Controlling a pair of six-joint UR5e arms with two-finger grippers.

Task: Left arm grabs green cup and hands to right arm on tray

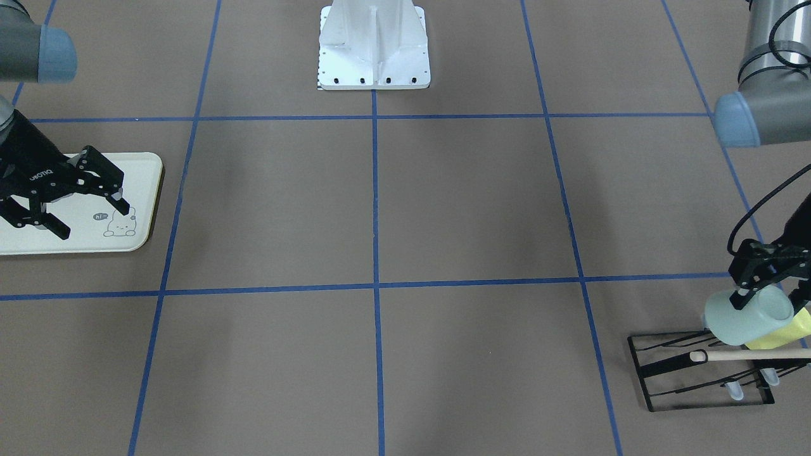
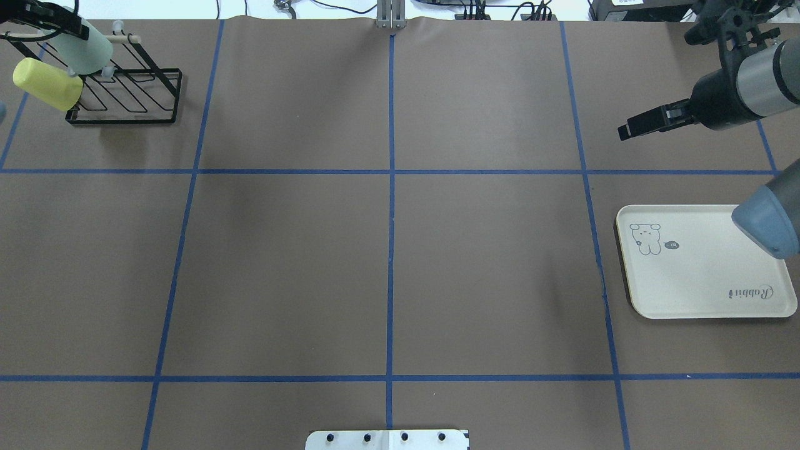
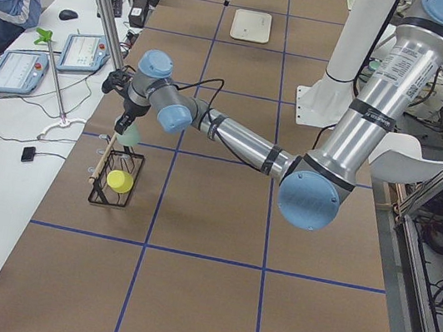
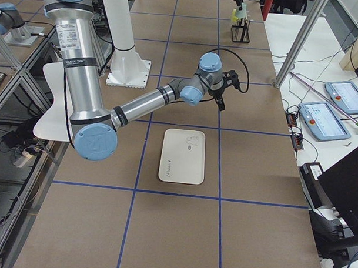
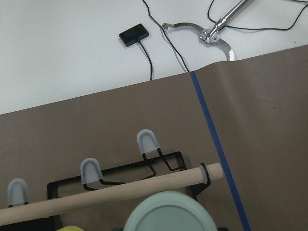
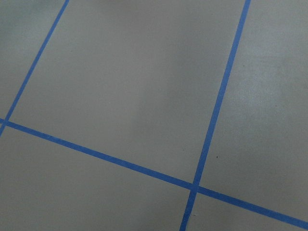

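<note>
The pale mint green cup (image 1: pixel 751 316) is tilted on its side at the black wire rack (image 1: pixel 697 377), at the far left corner of the table. My left gripper (image 1: pixel 747 288) is shut around its base end. The overhead view shows the cup (image 2: pixel 87 47) under the left gripper (image 2: pixel 44 15), and the left wrist view shows the cup's round end (image 5: pixel 168 214). The cream tray (image 2: pixel 706 281) with the bunny drawing lies on the right side and has nothing on it. My right gripper (image 1: pixel 95 221) is open and empty, held in the air near the tray (image 1: pixel 76 244).
A yellow-green cup (image 2: pixel 47 83) hangs on the rack (image 2: pixel 125 94) beside the mint cup, under a wooden rod (image 5: pixel 115 192). The white robot base (image 1: pixel 374 47) stands at the table's near-middle edge. Blue tape lines grid the brown table.
</note>
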